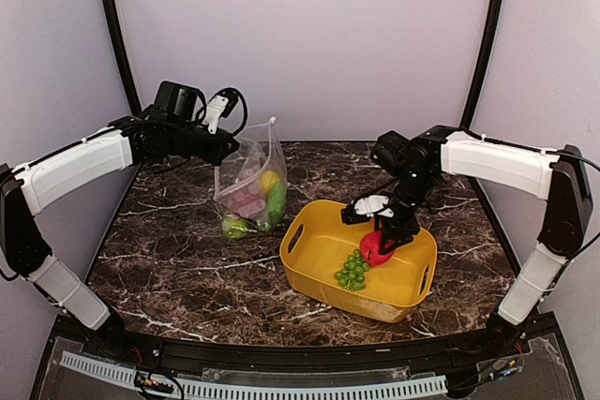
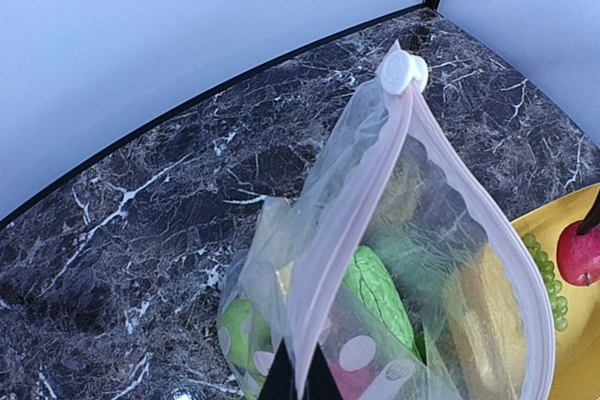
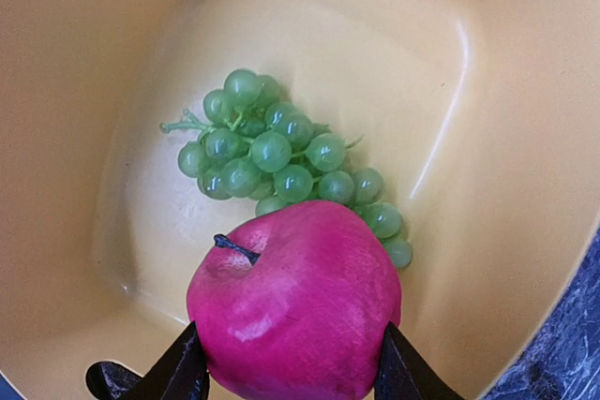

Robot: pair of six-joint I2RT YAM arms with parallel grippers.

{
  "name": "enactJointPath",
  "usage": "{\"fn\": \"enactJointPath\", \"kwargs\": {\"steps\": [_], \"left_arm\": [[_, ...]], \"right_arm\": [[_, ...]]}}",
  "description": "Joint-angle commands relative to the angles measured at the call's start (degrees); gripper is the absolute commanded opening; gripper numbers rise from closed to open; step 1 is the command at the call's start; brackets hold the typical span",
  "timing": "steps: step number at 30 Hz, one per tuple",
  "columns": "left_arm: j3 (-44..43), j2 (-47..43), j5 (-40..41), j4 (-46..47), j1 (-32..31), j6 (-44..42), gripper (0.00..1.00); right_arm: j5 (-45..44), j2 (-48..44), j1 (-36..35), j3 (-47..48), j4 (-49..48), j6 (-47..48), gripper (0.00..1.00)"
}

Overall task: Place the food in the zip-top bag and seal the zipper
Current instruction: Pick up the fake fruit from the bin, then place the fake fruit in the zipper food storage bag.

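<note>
Red apple [image 3: 295, 302], grn grapes [image 3: 281, 161], yellow basket [image 1: 319, 259], dotted clear bag [image 1: 248, 175]

Lighting bright, even, diffuse; shadows faint on the desk [image 1: 187, 259]. Glare: pale sheen on yellow basket [image 3: 450, 63] wall at 1 o'clock. Zip-top bag [image 2: 441, 259] film nearest lens slightly blurred.

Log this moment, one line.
left gripper: shut on zip-top bag | right gripper: shut on red apple | green grapes: in yellow basket

The top camera looks from above the near edge over the dark marble tabletop [image 1: 187, 259]. The left wrist one, near the clear dotted plastic bag [image 2: 441, 231], faces the far right corner. The right one looks closely into the yellow plastic basket [image 3: 525, 91], shared by all.
</note>
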State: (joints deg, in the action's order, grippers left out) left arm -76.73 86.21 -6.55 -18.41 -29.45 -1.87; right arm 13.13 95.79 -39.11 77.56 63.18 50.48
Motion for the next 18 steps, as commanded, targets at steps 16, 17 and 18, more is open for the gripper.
{"fn": "enactJointPath", "kwargs": {"steps": [16, 17, 18], "left_arm": [[1.0, -1.9, -7.6, 2.0, 0.3, 1.5, 0.01], [1.2, -2.1, -7.9, 2.2, 0.3, 1.6, 0.01], [1.3, -2.4, -8.5, 2.7, 0.3, 2.6, 0.01]], "right_arm": [[24.2, 5.8, 2.2, 32.4, -6.5, -6.3, 0.33], [25.5, 6.5, 2.2, 34.0, -8.2, -7.3, 0.33], [26.9, 7.6, 2.2, 36.6, -9.1, -8.8, 0.34]]}}
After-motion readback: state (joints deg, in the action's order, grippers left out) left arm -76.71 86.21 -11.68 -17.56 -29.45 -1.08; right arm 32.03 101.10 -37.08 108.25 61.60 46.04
